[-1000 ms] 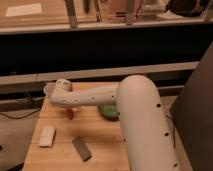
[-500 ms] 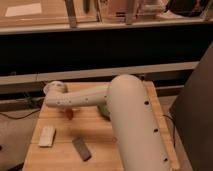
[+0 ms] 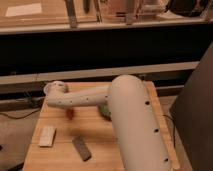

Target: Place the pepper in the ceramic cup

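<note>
Item 1, pepper [image 3: 71, 114]: red-orange, on or just over the wooden table [image 3: 95, 141], beneath the arm's tip, not in any vessel.
Item 2, gripper [image 3: 68, 107]: at that tip, directly above the pepper; whether it grips cannot be told.
Item 3, ceramic cup [image 3: 51, 88]: white, just behind the tip, partly hidden.
Status: placement not done; transfer and release remain.

No legible text, labels or numbers anywhere. Gripper [image 3: 69, 108] is at the end of the arm [image 3: 85, 97], over the bench [image 3: 100, 137].
</note>
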You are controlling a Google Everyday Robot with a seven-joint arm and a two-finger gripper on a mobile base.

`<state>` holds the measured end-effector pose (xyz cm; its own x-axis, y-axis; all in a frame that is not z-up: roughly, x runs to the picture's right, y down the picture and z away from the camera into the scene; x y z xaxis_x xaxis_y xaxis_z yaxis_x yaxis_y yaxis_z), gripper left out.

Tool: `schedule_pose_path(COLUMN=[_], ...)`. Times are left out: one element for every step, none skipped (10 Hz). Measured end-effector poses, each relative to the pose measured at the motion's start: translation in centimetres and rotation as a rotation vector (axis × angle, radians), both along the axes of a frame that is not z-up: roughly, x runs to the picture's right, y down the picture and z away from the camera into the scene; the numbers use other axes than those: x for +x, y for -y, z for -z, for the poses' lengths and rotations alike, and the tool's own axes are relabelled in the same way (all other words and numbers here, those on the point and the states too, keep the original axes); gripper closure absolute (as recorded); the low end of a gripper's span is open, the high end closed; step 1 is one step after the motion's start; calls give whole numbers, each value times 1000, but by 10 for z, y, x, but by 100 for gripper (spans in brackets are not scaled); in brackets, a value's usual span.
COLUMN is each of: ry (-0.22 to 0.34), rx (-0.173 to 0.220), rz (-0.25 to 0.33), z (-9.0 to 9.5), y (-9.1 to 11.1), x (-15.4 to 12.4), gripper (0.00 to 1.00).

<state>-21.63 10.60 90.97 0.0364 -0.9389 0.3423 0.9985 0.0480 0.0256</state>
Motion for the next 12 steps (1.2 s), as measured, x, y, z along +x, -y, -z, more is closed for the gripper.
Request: schedule_pose_path(ry=[3,8,10,17,23,39,52,65,76,86,93,105], rx=[-2,-4,-5,-5,-2,6,18,33,56,71,84,114], rz=[-2,-6,-9,-13,-15,-20,-28,-37,-48,-57,-65,-70], z=[0,2,2,4,6,12,19,26,33,38,41,49], y=[0,0,0,1,1,4,8,13,19,24,27,32], x=[0,0,1,1,1,0,0,0,0,0,1,0], gripper=[83,94,99,100,100,100,100,100,100,100,100,100])
